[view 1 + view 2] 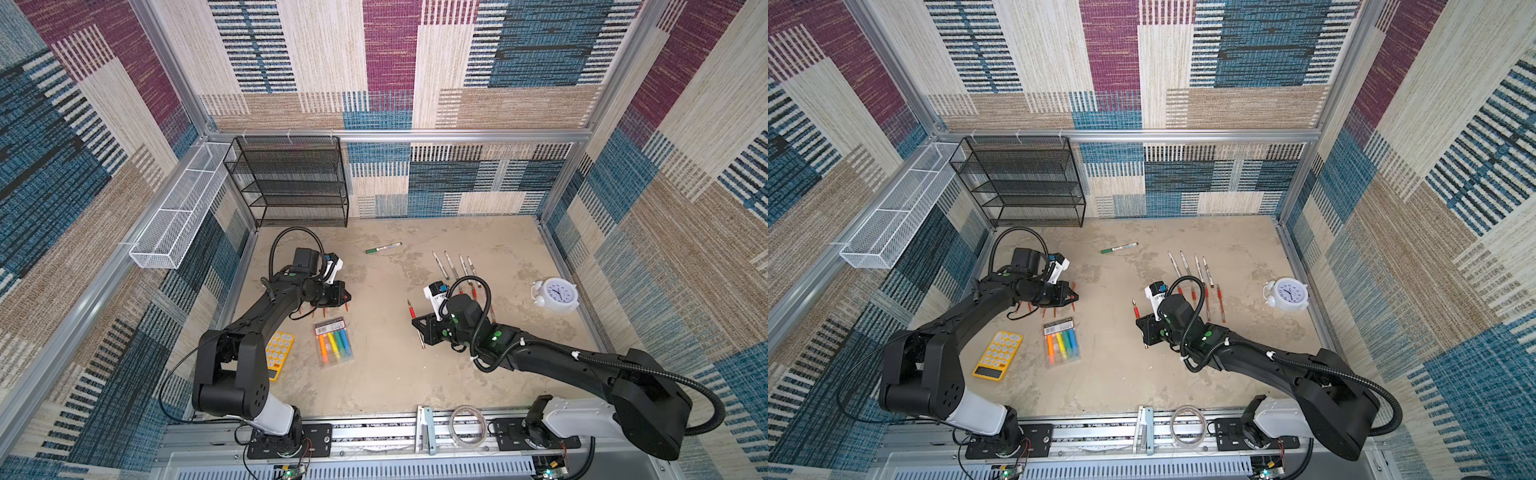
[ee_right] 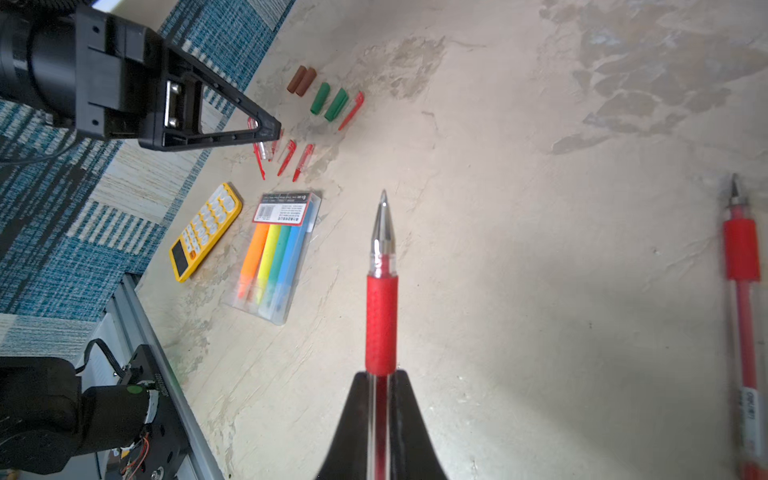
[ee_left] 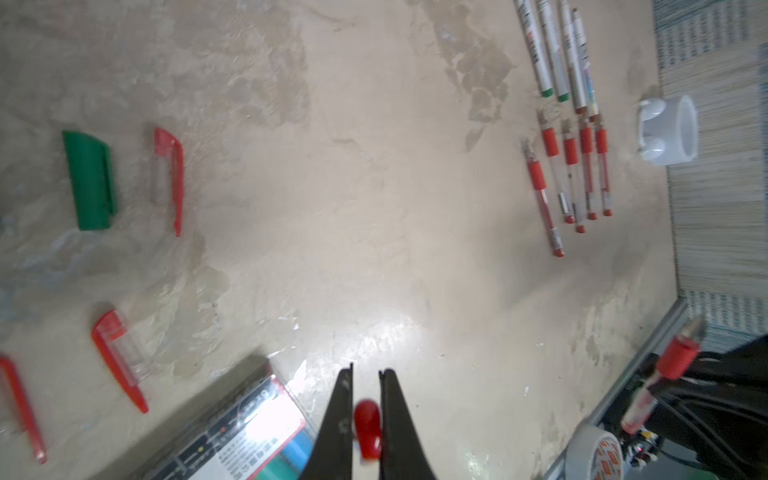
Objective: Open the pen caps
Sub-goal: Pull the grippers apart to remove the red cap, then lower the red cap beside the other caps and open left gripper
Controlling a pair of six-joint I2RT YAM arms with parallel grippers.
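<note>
Surroundings: a yellow calculator (image 1: 998, 354) lies near the tabletop's left edge. A clear pack of highlighters (image 1: 1062, 341) lies just beside it toward the middle, close to the left pincer's tips. A white alarm clock (image 1: 555, 294) stands near the right edge, a black mesh rack (image 1: 291, 183) at the far left corner, and a roll of tape (image 1: 468, 425) by the near edge.
Tabletop (image 1: 415, 386): beige and mottled, with a glossy patch.
Loose caps: short brown tubes (image 2: 297, 79), short green tubes (image 2: 320, 97) and clear caps with red clips (image 2: 303, 163) lie clustered near the left edge, beside the left pincer.
Pens: four white markers (image 3: 552, 50) lie in a row toward the far right. A row of clear-barrelled red pens (image 3: 550, 141) lies just nearer. One green-capped marker (image 1: 383, 247) lies alone near the far edge.
Left pincer (image 3: 365, 368): narrow, its black tapered fingers pinching a red cap (image 3: 368, 428) above the tabletop.
Right pincer (image 2: 381, 374): clamped on the clear barrel of a red pen (image 2: 381, 291). The ribbed red grip and bare metal tip stick out past the fingertips. It is over the tabletop's middle, well apart from the left pincer.
</note>
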